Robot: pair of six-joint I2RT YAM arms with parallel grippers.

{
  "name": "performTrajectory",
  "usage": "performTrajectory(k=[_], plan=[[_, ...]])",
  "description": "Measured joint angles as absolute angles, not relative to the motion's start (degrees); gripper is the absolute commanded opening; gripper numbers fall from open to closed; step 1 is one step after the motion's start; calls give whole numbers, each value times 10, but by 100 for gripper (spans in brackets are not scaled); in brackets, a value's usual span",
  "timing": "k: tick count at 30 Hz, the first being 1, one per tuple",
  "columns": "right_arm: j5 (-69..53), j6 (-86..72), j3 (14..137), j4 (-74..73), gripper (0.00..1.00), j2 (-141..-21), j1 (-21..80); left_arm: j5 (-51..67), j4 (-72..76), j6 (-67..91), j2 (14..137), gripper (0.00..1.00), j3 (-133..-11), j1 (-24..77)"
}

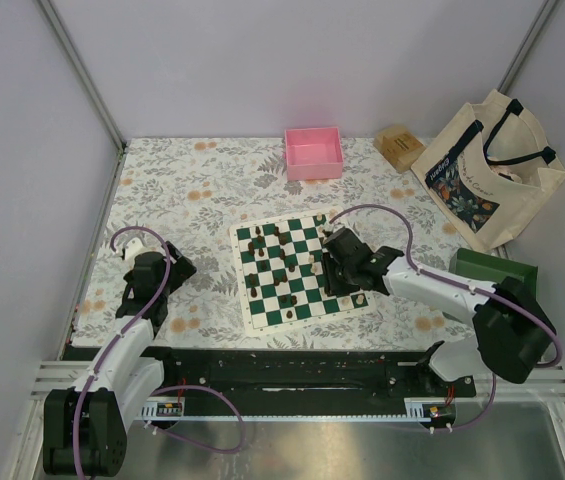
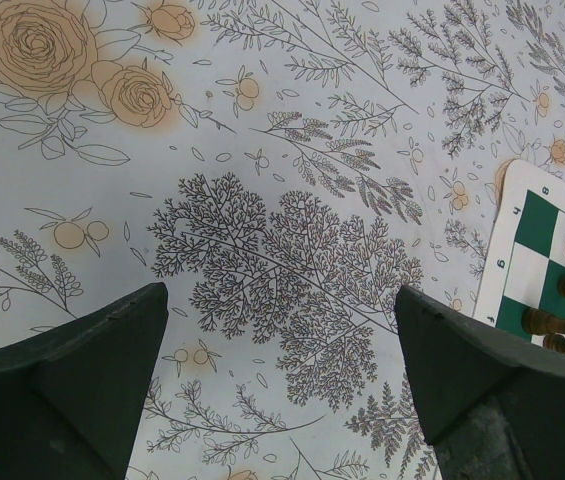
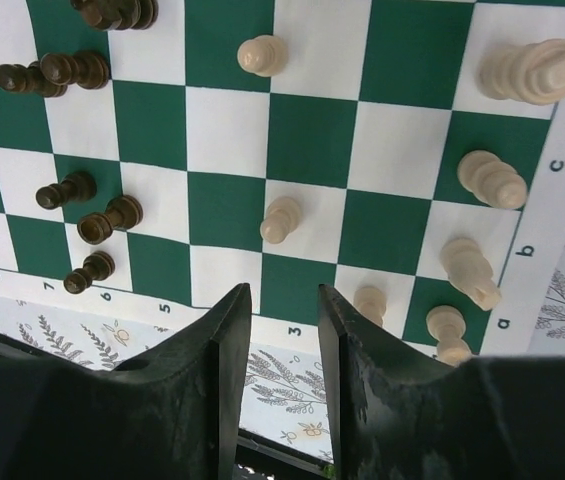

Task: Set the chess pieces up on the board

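A pale cloth (image 1: pixel 182 190) printed with grey branches and orange flowers covers the table (image 1: pixel 417 325). Plain white walls (image 1: pixel 292 60) close it behind and on both sides, with thin metal posts (image 1: pixel 82 75) in the back corners. At the far edge sits a pink tray (image 1: pixel 312 153), near it a small tan box (image 1: pixel 399 147); a cream tote bag (image 1: pixel 487 170) with dark handles stands at the right, a dark green box (image 1: pixel 494 268) just in front. The light is soft and even. A black rail (image 1: pixel 292 365) and a grey metal sheet (image 1: pixel 342 450) lie at the near edge.

Left pincer (image 2: pixel 280 293) gaping, right pincer (image 3: pixel 283 295) narrowly parted
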State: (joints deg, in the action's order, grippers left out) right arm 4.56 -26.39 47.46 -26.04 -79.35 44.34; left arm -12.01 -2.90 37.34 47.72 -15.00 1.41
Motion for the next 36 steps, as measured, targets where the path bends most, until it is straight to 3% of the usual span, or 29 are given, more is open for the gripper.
performTrajectory(k=[13, 23, 27, 36], plan=[[18, -264, 498, -235, 46, -859, 443, -120, -29, 373, 477, 99, -150, 14], [18, -263, 511, -233, 35, -896, 443, -120, -29, 373, 477, 99, -150, 14], [18, -262, 512, -234, 26, -898, 442, -120, -29, 373, 477, 99, -150, 14], [34, -259, 512, -241, 24, -886, 442, -120, -29, 373, 477, 99, -150, 14]])
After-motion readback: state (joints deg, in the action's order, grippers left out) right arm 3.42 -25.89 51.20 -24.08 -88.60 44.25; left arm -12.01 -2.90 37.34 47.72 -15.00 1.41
